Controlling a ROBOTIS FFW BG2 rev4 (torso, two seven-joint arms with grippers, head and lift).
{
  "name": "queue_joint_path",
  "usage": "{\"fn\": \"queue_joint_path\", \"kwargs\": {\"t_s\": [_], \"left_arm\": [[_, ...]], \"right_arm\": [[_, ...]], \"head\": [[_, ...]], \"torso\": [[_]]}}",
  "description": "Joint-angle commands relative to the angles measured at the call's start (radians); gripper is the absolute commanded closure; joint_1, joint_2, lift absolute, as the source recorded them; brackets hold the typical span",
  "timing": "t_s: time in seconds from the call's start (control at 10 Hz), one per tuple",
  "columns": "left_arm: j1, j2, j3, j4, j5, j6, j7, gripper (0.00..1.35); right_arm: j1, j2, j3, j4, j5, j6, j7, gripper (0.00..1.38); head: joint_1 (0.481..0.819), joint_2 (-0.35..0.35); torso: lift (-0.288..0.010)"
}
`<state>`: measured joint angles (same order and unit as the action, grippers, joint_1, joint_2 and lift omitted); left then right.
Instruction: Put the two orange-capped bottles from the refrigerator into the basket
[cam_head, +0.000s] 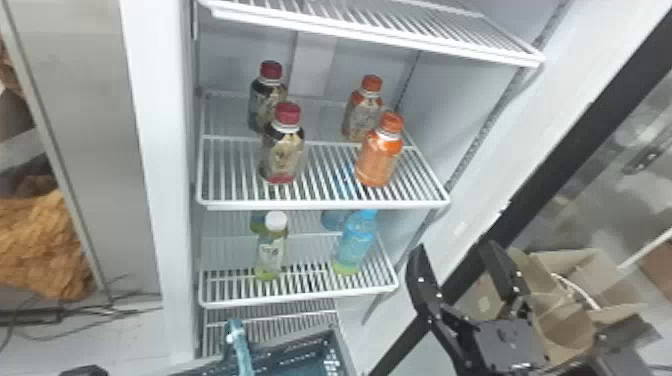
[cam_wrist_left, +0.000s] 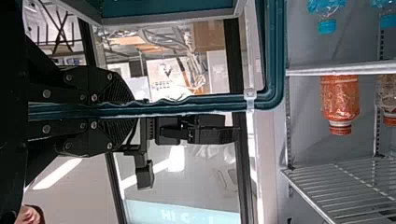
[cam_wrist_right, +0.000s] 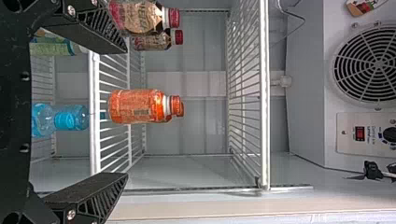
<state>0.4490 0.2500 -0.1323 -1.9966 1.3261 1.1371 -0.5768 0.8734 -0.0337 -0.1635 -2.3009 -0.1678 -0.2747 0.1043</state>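
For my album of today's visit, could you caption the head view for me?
Two orange-capped bottles share a fridge shelf with two red-capped ones; the right gripper hangs open nearby.

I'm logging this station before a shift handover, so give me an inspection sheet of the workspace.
Surface: wire shelf, also bearing two red-capped bottles.
Job's things: front orange-capped bottle and rear orange-capped bottle, both upright on that shelf; basket outside the refrigerator.
Clutter: cardboard boxes to the head view's right.
Grippers: left gripper shut on the basket's rim; right gripper open, holding nothing.
Cables: dark cables low at the head view's left.
Surroundings: fan and control panel in the refrigerator.
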Motion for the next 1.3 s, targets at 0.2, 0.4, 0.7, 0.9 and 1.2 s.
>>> {"fn": "queue_joint_path", "kwargs": {"t_s": [0.2, 0.4, 0.7, 0.9, 1.2], "left_arm": [[-0.005, 0.002, -0.003, 0.000, 0.002, 0.002, 0.000, 1.21], [-0.005, 0.002, -0.003, 0.000, 0.002, -0.001, 0.000, 1.21], [-0.007, 0.003, -0.005, 0.000, 0.002, 0.002, 0.000, 1.21], [-0.005, 0.002, -0.003, 0.000, 0.004, 0.002, 0.000, 1.21], [-0.002, 0.002, -0.001, 0.000, 0.006, 0.002, 0.000, 1.21]], "right_arm": [[0.000, -0.002, 0.000, 0.000, 0.002, 0.002, 0.000, 0.12], [0.000, -0.002, -0.002, 0.002, 0.002, 0.002, 0.000, 0.11], [-0.049, -0.002, -0.022, 0.017, 0.014, 0.032, 0.000, 0.11], [-0.120, -0.017, -0.040, 0.059, 0.004, 0.061, 0.009, 0.11], [-0.270, -0.041, -0.040, 0.182, -0.002, 0.098, 0.058, 0.11]], "head": [[0.695, -0.350], [0.695, -0.350], [0.695, -0.350], [0.695, -0.350], [0.695, -0.350]], "torso": [[-0.040], [-0.040], [-0.040], [-0.040], [-0.040]]}}
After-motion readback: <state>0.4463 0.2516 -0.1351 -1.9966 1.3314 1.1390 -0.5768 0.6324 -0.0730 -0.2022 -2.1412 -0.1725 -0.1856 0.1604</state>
